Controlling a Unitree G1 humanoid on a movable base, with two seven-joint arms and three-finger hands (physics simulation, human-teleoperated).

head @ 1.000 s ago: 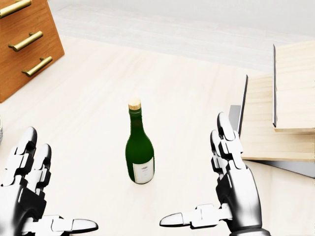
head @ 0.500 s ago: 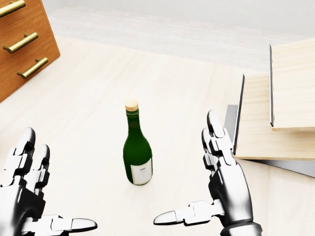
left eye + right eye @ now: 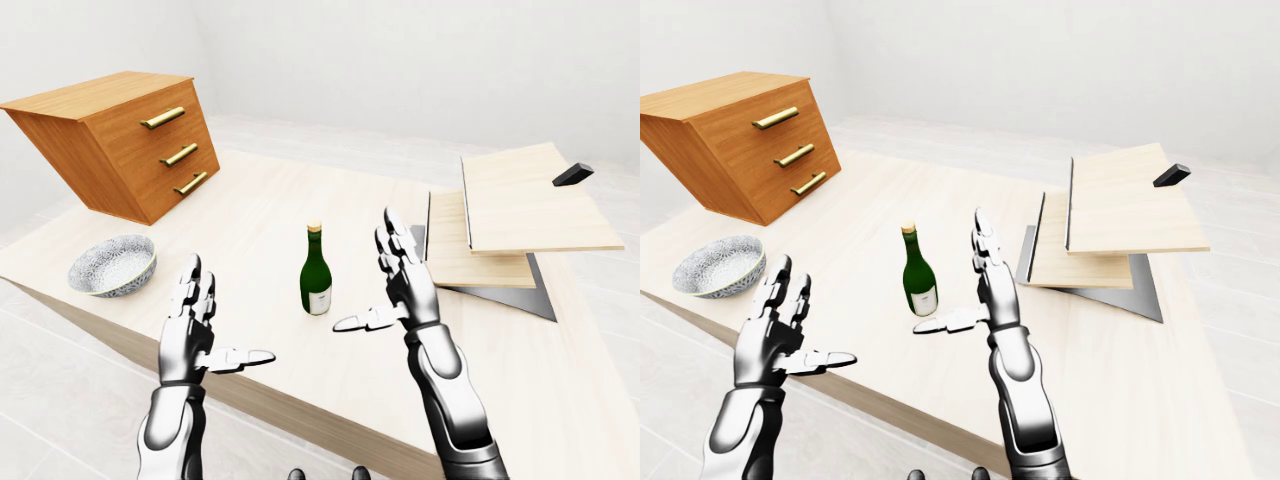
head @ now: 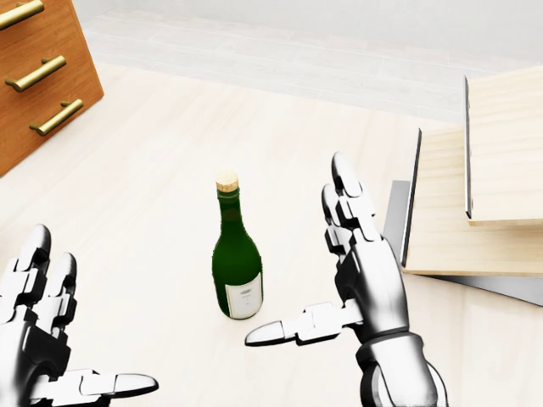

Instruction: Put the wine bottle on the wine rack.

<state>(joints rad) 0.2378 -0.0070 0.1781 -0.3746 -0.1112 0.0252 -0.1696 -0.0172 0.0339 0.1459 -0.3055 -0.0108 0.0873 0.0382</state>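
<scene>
A green wine bottle (image 4: 236, 263) with a cork and a white label stands upright on the pale wooden table (image 3: 260, 215). The wine rack (image 3: 500, 230), stepped light boards on a dark grey base, sits at the right of the table. My right hand (image 4: 301, 259) is open just right of the bottle, palm turned toward it, thumb stretched out low near the bottle's base without touching it. My left hand (image 4: 93, 314) is open at the lower left, well apart from the bottle, holding nothing.
A tilted wooden drawer chest (image 3: 120, 140) with brass handles stands at the upper left. A patterned bowl (image 3: 112, 265) rests near the table's left edge. A small black block (image 3: 571, 174) lies on the rack's top board.
My right hand has moved left and up, closing in on the bottle. My left hand has sunk slightly toward the bottom left. The bottle has not moved.
</scene>
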